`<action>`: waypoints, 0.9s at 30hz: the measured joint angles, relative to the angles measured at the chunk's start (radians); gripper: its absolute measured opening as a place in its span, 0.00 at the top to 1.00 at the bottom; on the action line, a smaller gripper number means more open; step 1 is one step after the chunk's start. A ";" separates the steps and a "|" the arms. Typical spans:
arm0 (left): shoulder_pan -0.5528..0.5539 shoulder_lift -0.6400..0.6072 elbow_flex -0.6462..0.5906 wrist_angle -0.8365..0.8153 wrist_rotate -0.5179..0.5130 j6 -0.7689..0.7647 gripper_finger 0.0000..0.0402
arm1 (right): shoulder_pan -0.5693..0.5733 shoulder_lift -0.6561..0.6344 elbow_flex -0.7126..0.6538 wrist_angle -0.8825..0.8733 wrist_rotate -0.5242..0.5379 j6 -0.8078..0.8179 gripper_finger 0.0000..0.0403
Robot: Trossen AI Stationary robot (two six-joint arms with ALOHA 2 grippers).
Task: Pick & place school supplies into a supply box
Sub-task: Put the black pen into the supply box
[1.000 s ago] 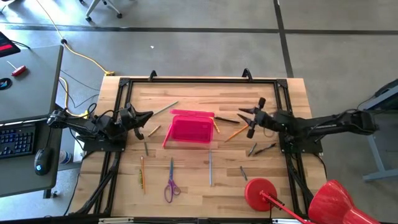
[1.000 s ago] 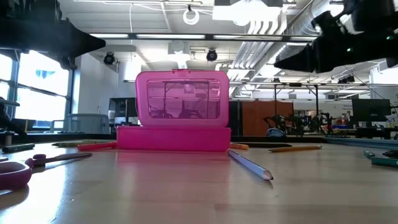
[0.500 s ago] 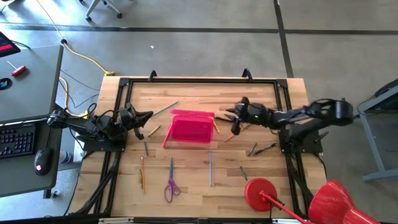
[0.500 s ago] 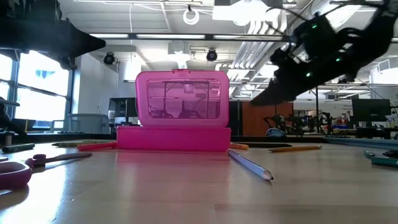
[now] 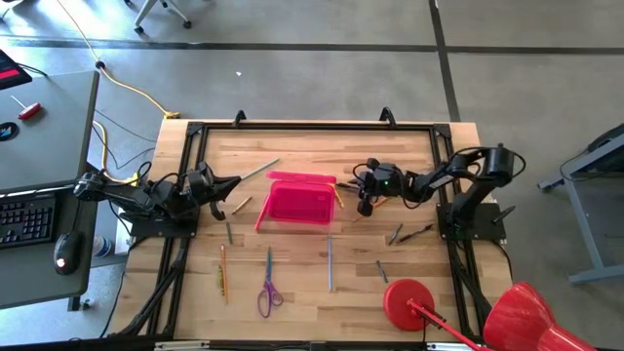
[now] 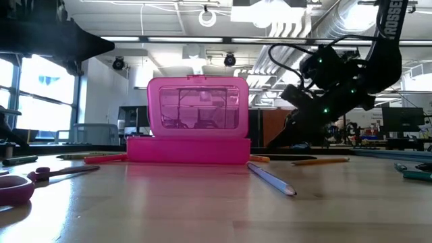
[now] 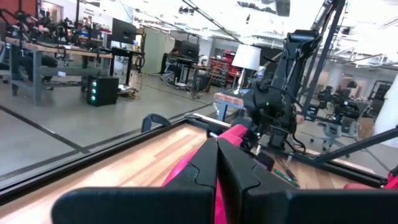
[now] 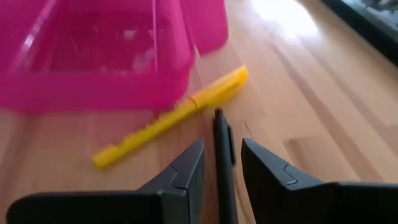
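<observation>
Claw [image 8: 219, 163] of right arm straddles black pen [image 8: 222, 158], fingers apart, beside pink box [image 8: 93, 68].

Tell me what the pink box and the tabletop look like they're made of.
The pink box looks like glossy plastic: its raised lid is see-through, with the room showing faintly behind it, so likely a thin moulded kind. The tabletop looks like wood, pale jointed strips with visible grain and a smooth, lightly sheened finish; whether it is solid or veneer I cannot tell.
</observation>
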 joint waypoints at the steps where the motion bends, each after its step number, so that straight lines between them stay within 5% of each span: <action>1: 0.000 0.000 0.000 0.000 0.000 0.000 0.90 | -0.004 0.010 0.000 -0.001 -0.004 0.000 0.78; 14: 0.000 0.000 0.000 -0.002 0.000 0.000 0.90 | -0.076 0.155 0.001 0.060 -0.101 -0.021 0.80; 20: 0.000 0.000 0.000 -0.002 -0.002 0.002 0.90 | -0.080 0.231 0.004 0.106 -0.116 -0.025 0.96; 27: 0.000 0.000 0.000 -0.002 -0.002 0.002 0.90 | -0.045 0.143 0.002 0.101 -0.095 0.013 0.96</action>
